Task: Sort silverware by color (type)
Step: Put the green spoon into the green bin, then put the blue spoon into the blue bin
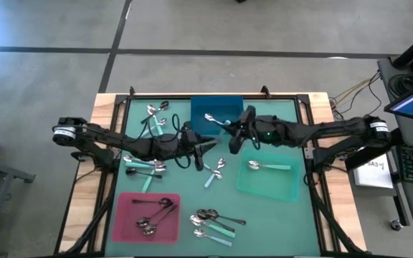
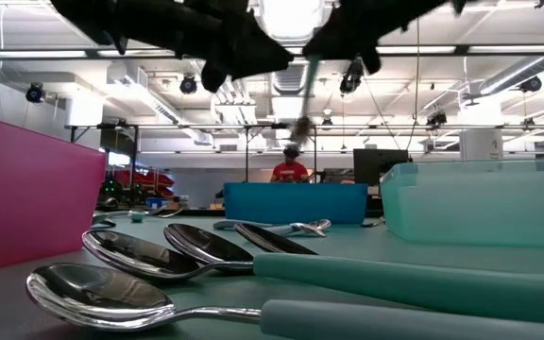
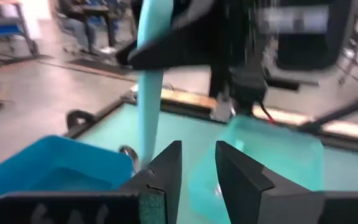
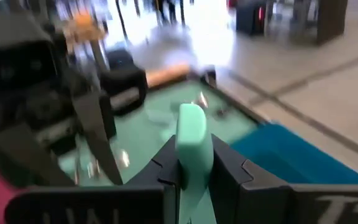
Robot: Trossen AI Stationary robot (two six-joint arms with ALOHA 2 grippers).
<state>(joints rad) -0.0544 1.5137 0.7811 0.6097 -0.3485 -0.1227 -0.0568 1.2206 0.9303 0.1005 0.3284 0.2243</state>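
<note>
My right gripper [image 1: 233, 141] is over the middle of the table, just near of the blue tray [image 1: 217, 115], shut on a teal-handled spoon [image 2: 306, 94]. My left gripper [image 1: 206, 153] is close beside it on the left, open and empty; the left wrist view shows its fingers [image 3: 199, 168] apart, facing the held spoon [image 3: 149, 81]. Other spoons lie flat on the mat in groups at the far left [image 1: 156, 118], left [image 1: 142, 166], middle [image 1: 216, 172] and near edge [image 1: 214, 222]. My right gripper pinches the spoon's teal handle [image 4: 192, 146] between its two fingers, near the handle's rounded free end [image 4: 191, 118]. The spoon hangs below the fingers, bowl [image 2: 301, 127] down, lifted clear of the table.
The blue tray is empty. A green tray [image 1: 285, 188] at the right holds a teal-handled spoon [image 1: 267, 167]. A pink tray [image 1: 124, 222] at the near left holds dark-handled spoons. A person in red [image 2: 290, 170] stands far behind the table.
</note>
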